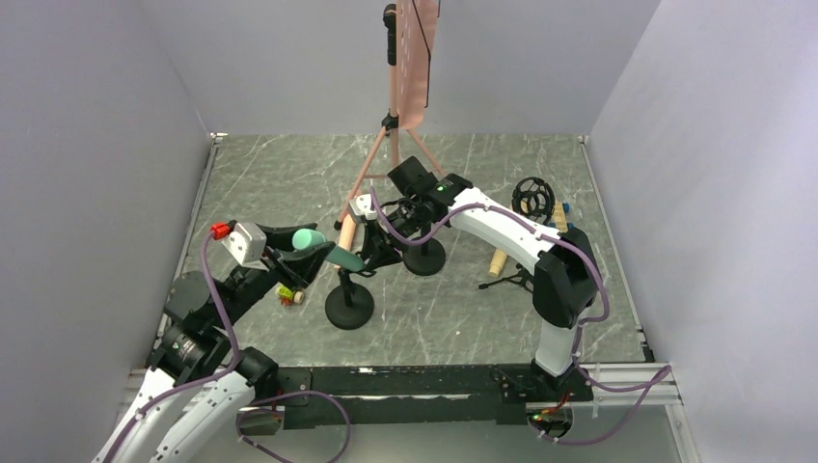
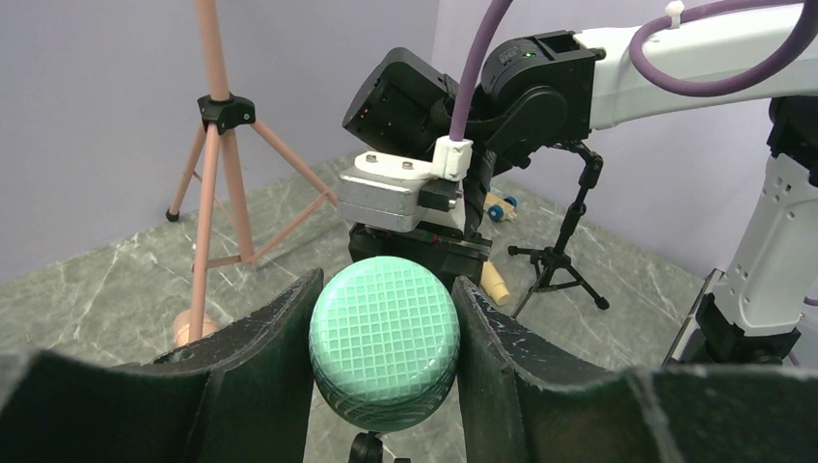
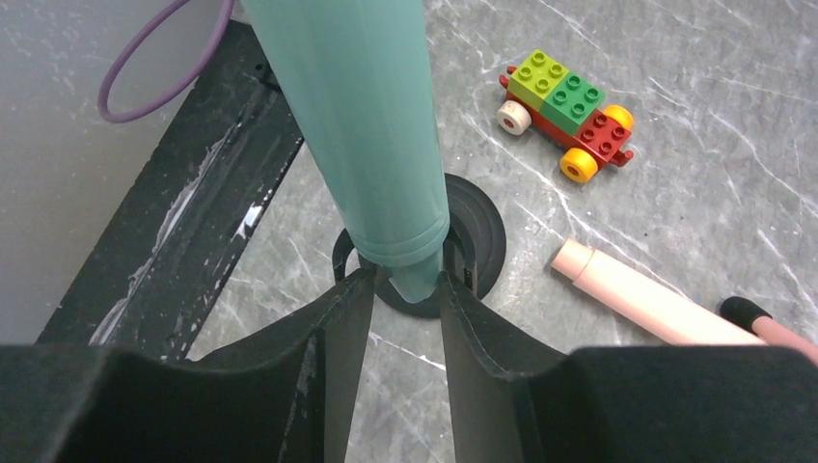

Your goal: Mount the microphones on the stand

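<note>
Step in hand: seating the teal mic in the round-base stand, mid-bench toward the near edge. Left gripper pinches its mesh head. Right gripper brackets the tapered tail just above the stand's top; clamped or only guiding, we can't tell. Next, we reckon: press the tail down into the holder, kept aligned w/ both arms, then release.
</note>
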